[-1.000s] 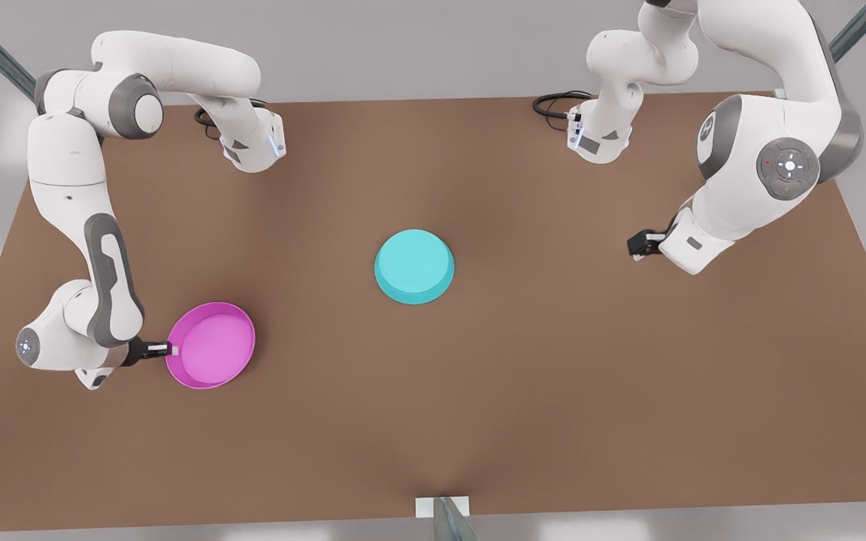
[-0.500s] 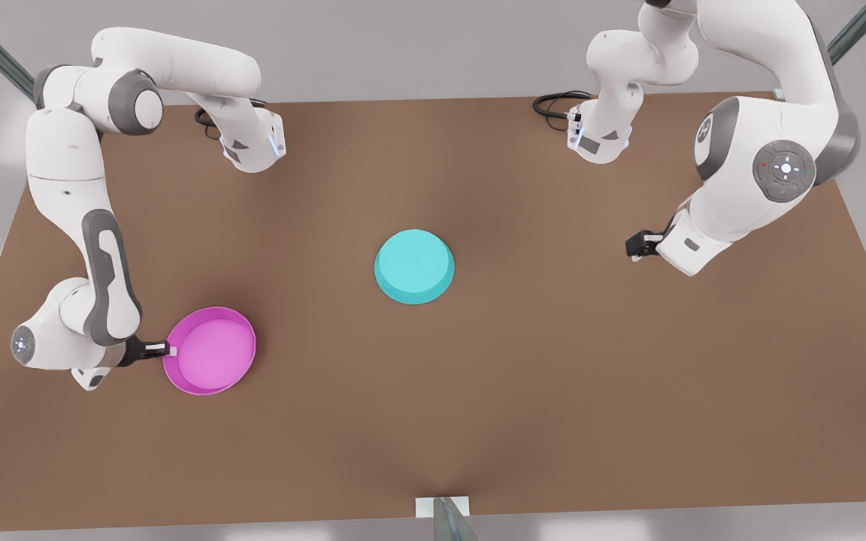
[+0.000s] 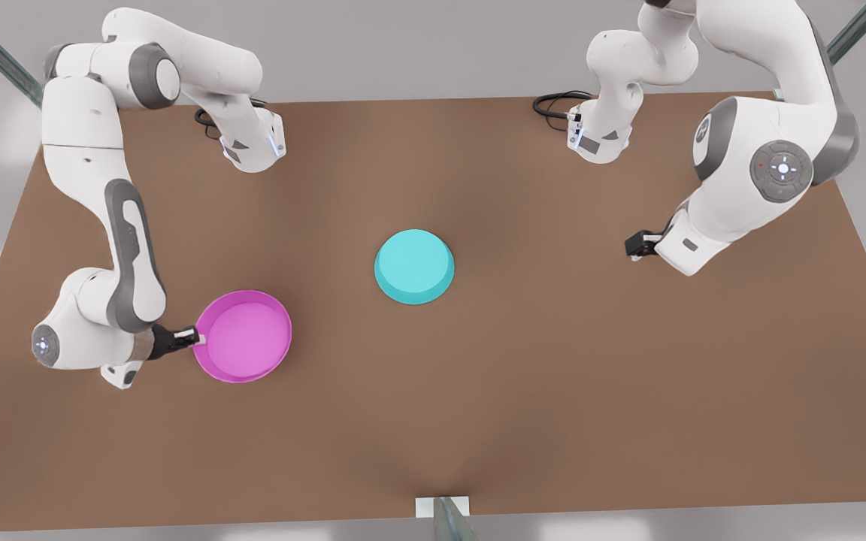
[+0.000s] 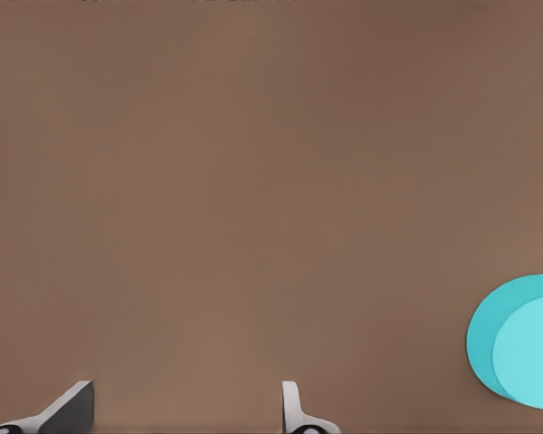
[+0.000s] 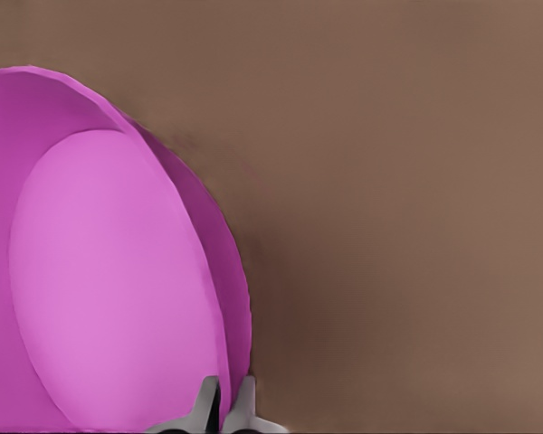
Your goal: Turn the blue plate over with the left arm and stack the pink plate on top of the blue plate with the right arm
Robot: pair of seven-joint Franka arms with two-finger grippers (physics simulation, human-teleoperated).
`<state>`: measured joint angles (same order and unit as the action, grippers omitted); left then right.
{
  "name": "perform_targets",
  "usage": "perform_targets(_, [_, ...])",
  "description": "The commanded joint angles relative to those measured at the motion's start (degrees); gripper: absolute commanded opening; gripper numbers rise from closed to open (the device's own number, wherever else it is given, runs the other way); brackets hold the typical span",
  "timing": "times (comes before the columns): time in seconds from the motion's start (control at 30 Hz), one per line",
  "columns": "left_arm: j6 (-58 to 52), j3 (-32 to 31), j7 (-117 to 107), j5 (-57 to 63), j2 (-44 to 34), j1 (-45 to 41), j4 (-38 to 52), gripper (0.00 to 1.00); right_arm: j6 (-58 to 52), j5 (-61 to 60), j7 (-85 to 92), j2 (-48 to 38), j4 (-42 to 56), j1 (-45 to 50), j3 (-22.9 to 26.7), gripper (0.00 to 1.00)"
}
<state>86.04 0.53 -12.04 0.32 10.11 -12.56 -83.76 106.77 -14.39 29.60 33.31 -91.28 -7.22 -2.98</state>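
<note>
My right gripper (image 3: 196, 340) pinches the rim of the pink plate (image 3: 243, 336) at the front view's left side of the table (image 3: 553, 391). The right wrist view shows what the front view does not: my two fingers (image 5: 206, 404) closed on the thin wall (image 5: 238, 404), one on each face. There the pink plate (image 5: 109, 271) has a paler, flat inside and a deeper magenta rim. From the front it sits open side up, round and glossy, and I cannot tell whether it is clear of the table.

The blue plate (image 3: 413, 266) lies base up near the table's middle, well apart from the pink one. My left gripper (image 3: 634, 246) waits toward the front view's right, over bare brown table. The left wrist view shows its fingers (image 4: 290, 407) spread open and empty, with the blue plate (image 4: 520, 344) off to one side.

Black cables (image 3: 553, 101) coil by the arm bases at the far edge.
</note>
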Motion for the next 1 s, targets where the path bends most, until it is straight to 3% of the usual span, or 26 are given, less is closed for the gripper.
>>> perform_targets(0.0, [0.00, 0.00, 0.00, 0.03, 0.00, -0.01, 0.00, 1.00, 0.02, 0.33, -0.07, -0.09, -0.04, 0.45, -0.01, 0.21])
perform_targets(0.5, [-0.17, 0.00, 0.00, 0.21, 0.00, -0.01, 0.00, 1.00, -1.83, -3.27, -8.76, -4.40, 0.48, 36.22, -0.01, 0.21])
perform_targets(0.93, [0.00, -0.09, 0.00, 0.12, 0.09, -0.01, 0.00, 1.00, -0.25, -3.01, -9.56, -2.37, -2.06, 37.28, 0.08, 0.21])
perform_targets(0.97, [-0.09, -0.09, -0.09, 0.21, 0.18, -0.01, 0.00, 1.00, -0.16, -3.01, -9.65, -2.29, -2.06, 37.28, 0.08, 0.30])
